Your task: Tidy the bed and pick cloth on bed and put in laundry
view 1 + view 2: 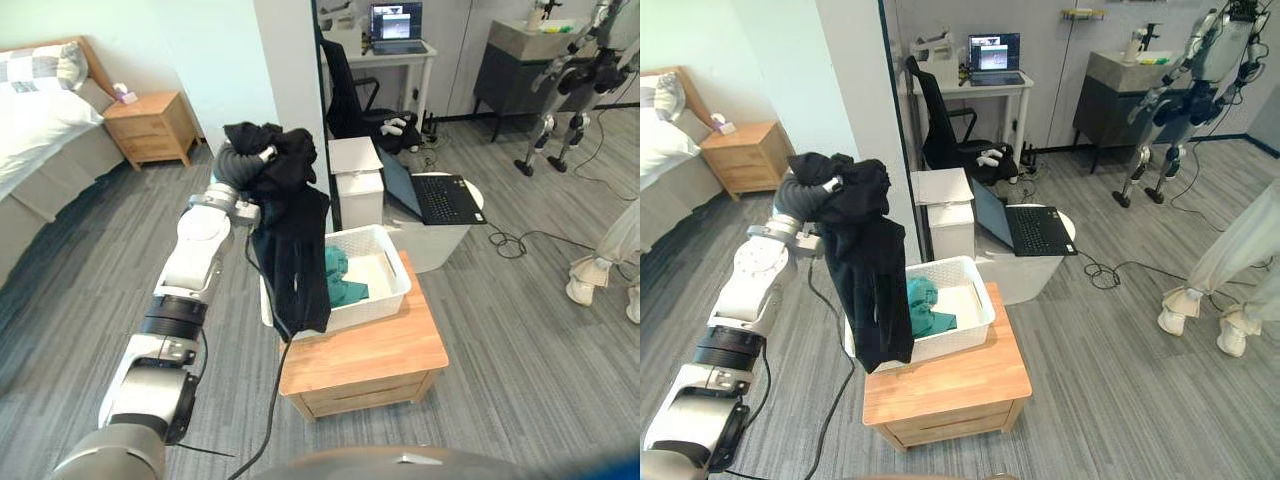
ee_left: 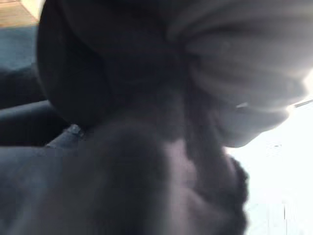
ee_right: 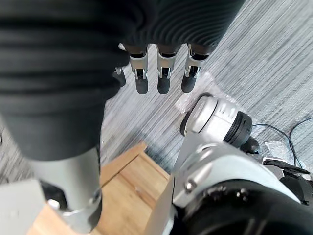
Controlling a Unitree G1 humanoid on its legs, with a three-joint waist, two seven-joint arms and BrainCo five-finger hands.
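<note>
The black cloth (image 1: 290, 250) hangs in a long fold from the left hand (image 1: 266, 153), bunched over it at the top. Whether the hand is clamped on the cloth or merely carries it draped I cannot tell, as the cloth hides the grip. The lower end lies across the near rim of the white laundry basket (image 1: 365, 308), at about 7 o'clock of the basket, and looks to hang partly outside.

A teal cloth (image 1: 343, 283) already lies in the basket near its middle. The basket stands on the wooden surface (image 1: 390, 350). The right hand (image 3: 164, 73) hangs idle over the floor, fingers straight and holding nothing.

To drop the cloth well, I would carry the left hand toward 1 o'clock until the whole fold hangs over the basket's middle. Then lower it so the hem piles inside, and only then let go. Released here, the cloth would likely slide off the rim to the floor.
</note>
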